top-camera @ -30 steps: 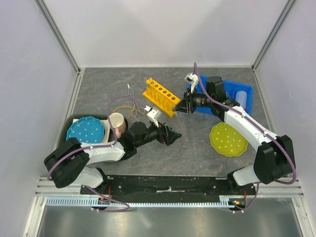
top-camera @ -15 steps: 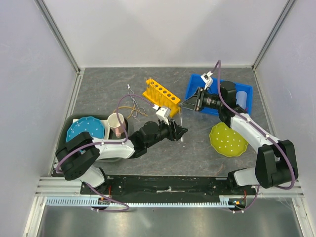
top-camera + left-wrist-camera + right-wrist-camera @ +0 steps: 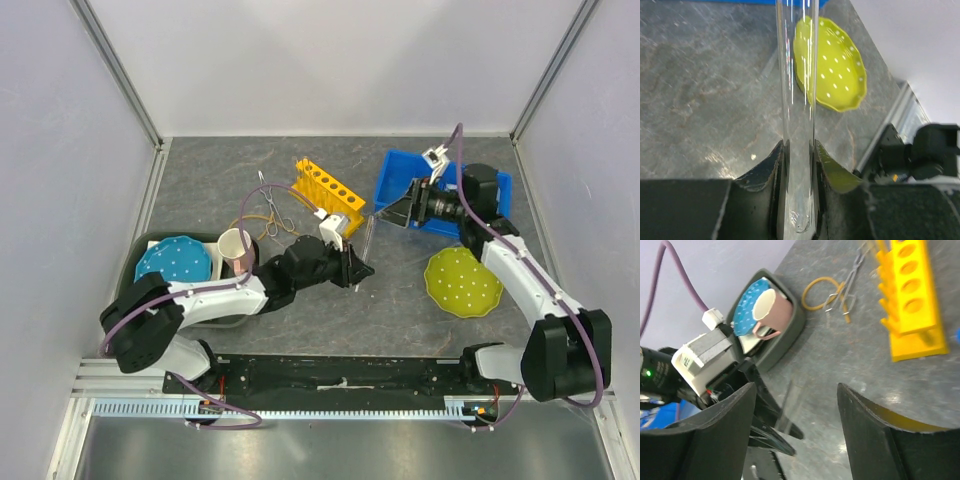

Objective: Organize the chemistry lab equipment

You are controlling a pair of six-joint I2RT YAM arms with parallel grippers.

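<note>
**Ana:** Holding anything, the left claw (image 3: 799, 150)?

**Ben:** Yes. It is clamped on a thin clear rod (image 3: 797, 75). Both fingers (image 3: 765, 170) press its sides, the rounded end sits back between them, and the rest of the rod sticks out past the tips.

**Ana:** Where is that, going by the yellow holed rack (image 3: 327, 196)?

**Ben:** Just off the rack's near end, toward the arms' bases. The rod is not in the rack.

**Ana:** And the right claw (image 3: 378, 213)?

**Ben:** Its fingers are spread wide with nothing between them. It hangs just beside that same end of the rack, between the rack and the blue bin (image 3: 398, 175).

**Ana:** What about the other lab pieces?

**Ben:** The metal scissor-like tongs (image 3: 268, 195) lie on the table (image 3: 220, 170) beside the rack, on the side away from the bin. The tan rubber loop (image 3: 255, 221) is just past them.

**Ana:** And the crockery?

**Ben:** Farther out from the rack on the loop's side, the cream mug (image 3: 237, 248) and blue plate (image 3: 172, 263) sit in a dark tray (image 3: 787, 337). The green plate (image 3: 462, 282) lies well apart from the rack, on the bin's side and nearer the bases.
</note>
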